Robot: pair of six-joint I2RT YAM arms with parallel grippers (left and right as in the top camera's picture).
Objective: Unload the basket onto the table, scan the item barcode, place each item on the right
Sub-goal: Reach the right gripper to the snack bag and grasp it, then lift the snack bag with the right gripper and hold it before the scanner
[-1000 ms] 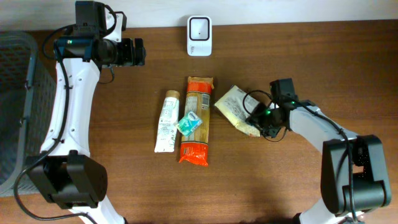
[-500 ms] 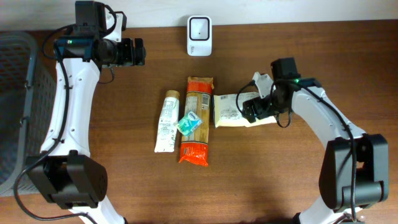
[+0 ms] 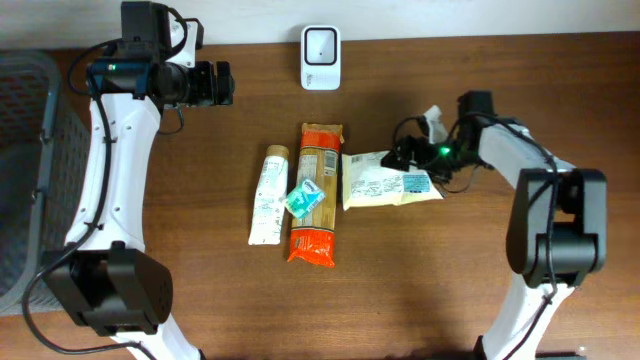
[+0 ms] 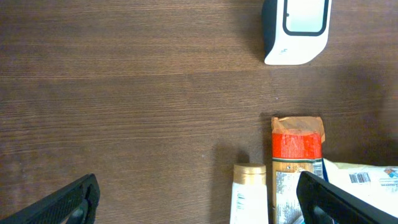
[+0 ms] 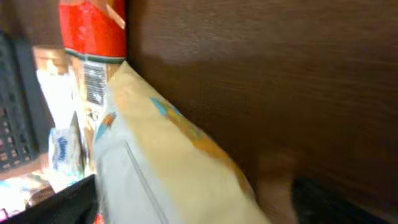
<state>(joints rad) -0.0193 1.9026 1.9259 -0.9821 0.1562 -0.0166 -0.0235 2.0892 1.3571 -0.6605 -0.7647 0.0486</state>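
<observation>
A cream pouch [image 3: 380,185] lies flat on the table with its barcode label [image 3: 416,182] facing up. My right gripper [image 3: 405,157] hovers at the pouch's far right edge. In the right wrist view its jaws stand wide apart around the blurred pouch [image 5: 174,162], with a gap at the right finger, so the right gripper [image 5: 193,186] is open. The white scanner [image 3: 320,44] stands at the table's far edge. My left gripper [image 3: 224,85] is open and empty at the far left; the left gripper [image 4: 198,186] looks towards the scanner [image 4: 296,28].
An orange pasta pack [image 3: 315,195] with a small teal packet [image 3: 303,198] on it lies left of the pouch. A white tube [image 3: 267,197] lies further left. A grey basket [image 3: 22,170] stands at the left table edge.
My right gripper opened and let go of the pouch. The pouch went from tilted to flat with its barcode up. The right arm drew back towards the far side. The left arm stayed put.
</observation>
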